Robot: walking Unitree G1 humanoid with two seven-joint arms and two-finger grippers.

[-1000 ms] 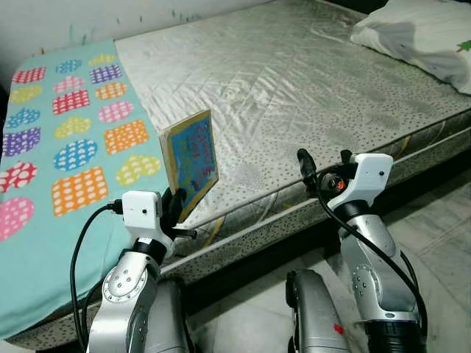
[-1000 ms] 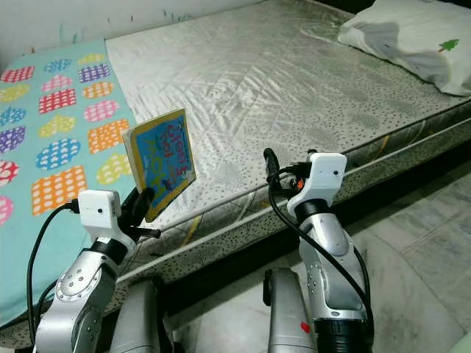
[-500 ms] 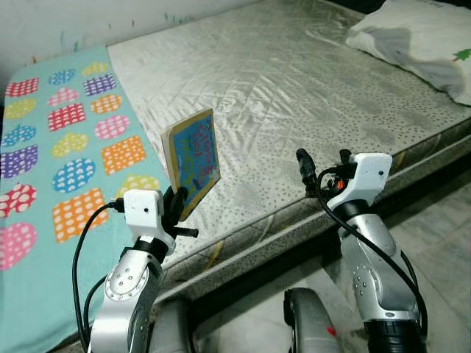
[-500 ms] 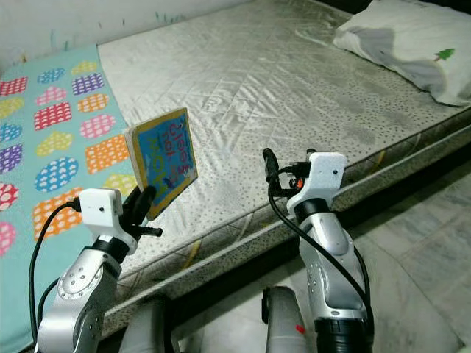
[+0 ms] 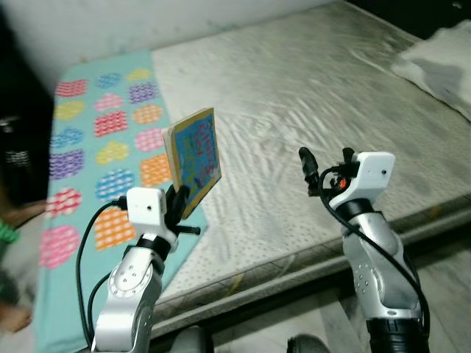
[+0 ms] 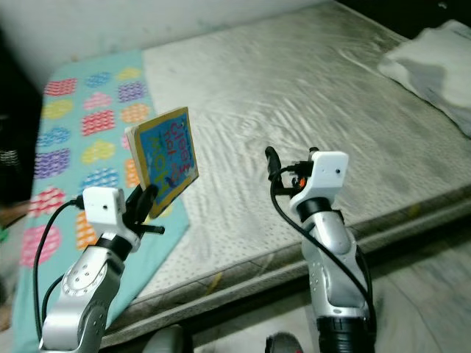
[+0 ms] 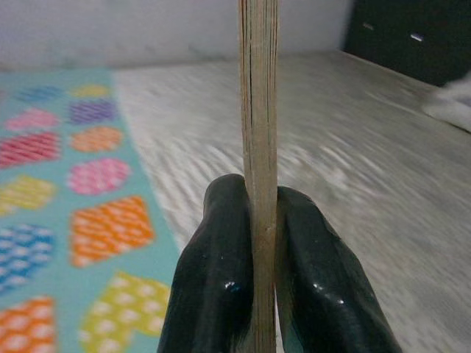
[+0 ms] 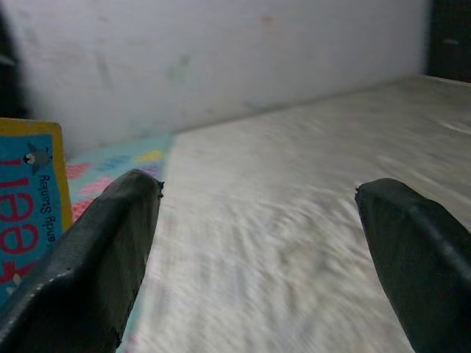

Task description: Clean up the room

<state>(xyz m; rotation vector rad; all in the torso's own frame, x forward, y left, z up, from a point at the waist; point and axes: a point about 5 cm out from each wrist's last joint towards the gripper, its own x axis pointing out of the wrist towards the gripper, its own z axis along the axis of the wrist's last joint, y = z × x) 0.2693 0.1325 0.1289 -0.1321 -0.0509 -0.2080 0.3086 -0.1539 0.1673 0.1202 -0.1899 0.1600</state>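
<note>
Left gripper (image 5: 179, 201) jaws clamped on a blue picture book (image 5: 196, 155), held upright above the bed (image 5: 324, 103) edge. Right gripper (image 5: 324, 158) jaws wide apart, empty. Step: carrying the book off, likely. Next: find its proper place.

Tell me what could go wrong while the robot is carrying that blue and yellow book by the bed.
The left gripper pinches the thin blue and yellow book only at its lower edge, so the upright book might tip or slip out as the robot walks. The eye views look blurred, suggesting motion, and the grey quilted mattress lies just ahead, so either arm might brush it. The right gripper hangs open, giving no support.
</note>
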